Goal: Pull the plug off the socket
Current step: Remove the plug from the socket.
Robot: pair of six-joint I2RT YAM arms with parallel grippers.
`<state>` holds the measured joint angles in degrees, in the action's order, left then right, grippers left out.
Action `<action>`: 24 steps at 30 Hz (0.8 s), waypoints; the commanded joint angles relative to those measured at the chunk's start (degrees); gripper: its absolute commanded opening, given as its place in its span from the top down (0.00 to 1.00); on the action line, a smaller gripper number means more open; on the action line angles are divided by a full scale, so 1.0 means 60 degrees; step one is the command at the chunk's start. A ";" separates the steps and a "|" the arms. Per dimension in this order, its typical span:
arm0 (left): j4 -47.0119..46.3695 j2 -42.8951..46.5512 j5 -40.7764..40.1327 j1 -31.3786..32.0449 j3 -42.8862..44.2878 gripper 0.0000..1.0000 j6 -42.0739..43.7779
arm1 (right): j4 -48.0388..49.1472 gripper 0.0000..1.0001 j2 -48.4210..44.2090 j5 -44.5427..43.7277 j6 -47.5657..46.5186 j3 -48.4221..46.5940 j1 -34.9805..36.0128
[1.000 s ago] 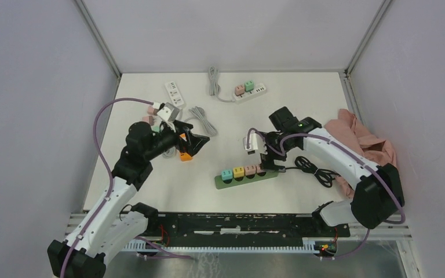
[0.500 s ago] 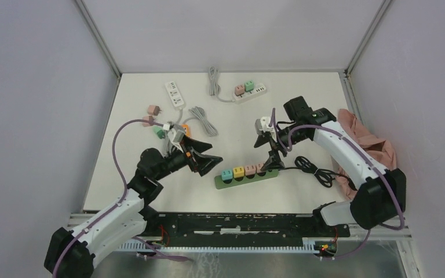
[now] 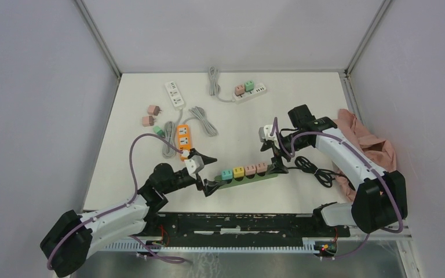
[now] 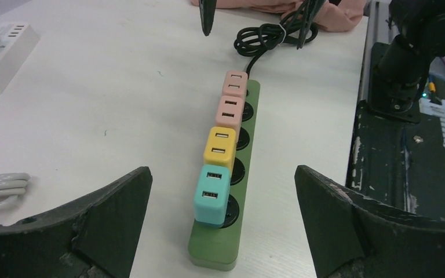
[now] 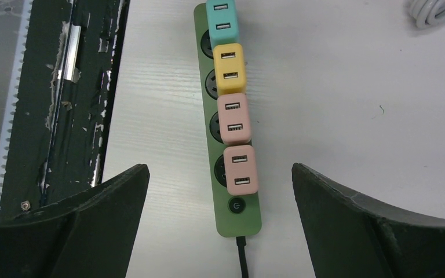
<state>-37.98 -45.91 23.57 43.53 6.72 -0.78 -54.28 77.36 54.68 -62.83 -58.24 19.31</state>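
Left gripper [image 3: 210,172] is hovering low at the near-left end of the green power strip [image 3: 246,177]. Its jaws are standing wide and gripping nothing. Its wrist view is showing the strip running away between the fingers [image 4: 92,226].

Four plugs are sitting seated in the strip. The teal plug [image 4: 211,194] is nearest that gripper, followed by the yellow plug [image 4: 219,147], the inner pink plug [image 4: 230,110] and the end pink plug [image 5: 239,168].

Right gripper [image 3: 275,160] is hanging over the strip's cord end, jaws likewise spread wide and empty.

Black cord coil [image 3: 316,169] is lying just right of the strip, with the pink cloth [image 3: 371,145] beyond it. Orange strip [image 3: 183,138] is lying farther back. The bare white strip [image 3: 174,94] and the white strip carrying plugs [image 3: 249,92] are lying farthest.
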 commanded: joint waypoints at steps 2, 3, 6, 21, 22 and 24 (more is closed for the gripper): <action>-0.0867 -0.0987 0.0071 -0.0045 0.0279 0.01 0.1528 | 0.0410 0.00 0.0058 -0.0136 0.0038 0.0029 -0.0054; -0.0856 -0.1274 0.0175 -0.0117 0.0384 0.01 0.1568 | 0.0407 0.00 0.0067 -0.0163 0.0025 0.0037 -0.0054; -0.0906 -0.2155 0.0548 -0.0346 0.0755 0.05 0.1594 | 0.0417 0.00 -0.0001 -0.0291 0.0016 0.0073 -0.0059; -0.1221 -0.4939 0.1800 -0.0271 0.1949 0.24 0.1431 | 0.1596 0.00 0.0104 -0.0592 0.0754 0.0726 0.0199; -0.1157 -0.5002 0.1737 -0.0251 0.1999 0.28 0.1534 | 0.1903 0.00 0.0058 -0.0817 0.0918 0.0840 0.0344; -0.0856 -0.5104 0.1607 -0.0167 0.2160 0.32 0.1799 | 0.2416 0.01 0.0041 -0.1328 0.1138 0.1035 0.0633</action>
<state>-41.25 -75.64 32.86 41.67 16.38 5.87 -47.24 78.17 50.57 -59.81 -54.06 20.32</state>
